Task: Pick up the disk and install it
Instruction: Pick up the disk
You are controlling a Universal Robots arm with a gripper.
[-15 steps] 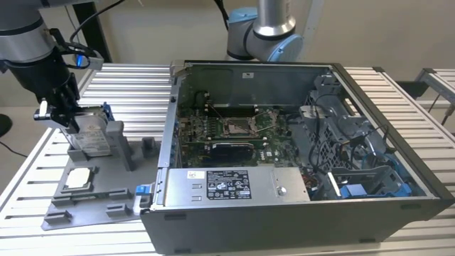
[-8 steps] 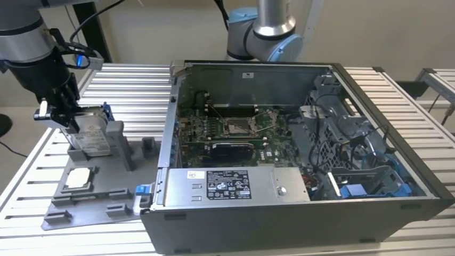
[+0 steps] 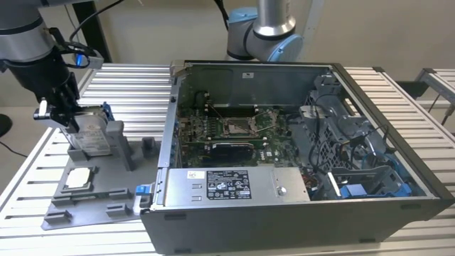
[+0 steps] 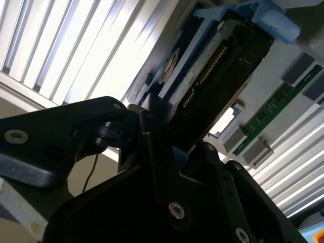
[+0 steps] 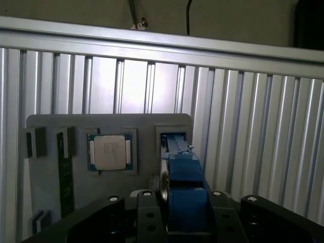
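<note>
Standing on edge at the exterior view's left, the disk [image 3: 95, 136] is upright against the grey stand [image 3: 117, 140] that rises from the plate [image 3: 99, 194], its pale labelled face turned toward the near left. The gripper [image 3: 70, 120] reaches down onto the disk's upper end and is clamped on it. In the first wrist view the two dark fingers [image 5: 147, 215] bear on opposite sides of the blue carrier [image 5: 183, 172], and the carrier fills the narrow gap between them. The disk therefore lies directly between the fingertips and extends away from them toward the slot [image 5: 174, 136] in the plate. Whether its lower edge sits in the slot or hangs just clear of it cannot be told. In the second wrist view the disk's dark underside, with a row of contacts along it, runs out from the gripper linkage and is framed by the carrier. The chip [image 3: 78, 177] lies flat in a square recess on the plate, on the near side of the disk and just beside the slot. A green memory stick [image 4: 276, 104] also lies on the plate. The open case [image 3: 284, 224] stands just beside the plate on the exterior view's right, with its motherboard [image 3: 227, 128] exposed; the disk is outside it. Plate and case both rest on the slatted table [image 3: 128, 85].
</note>
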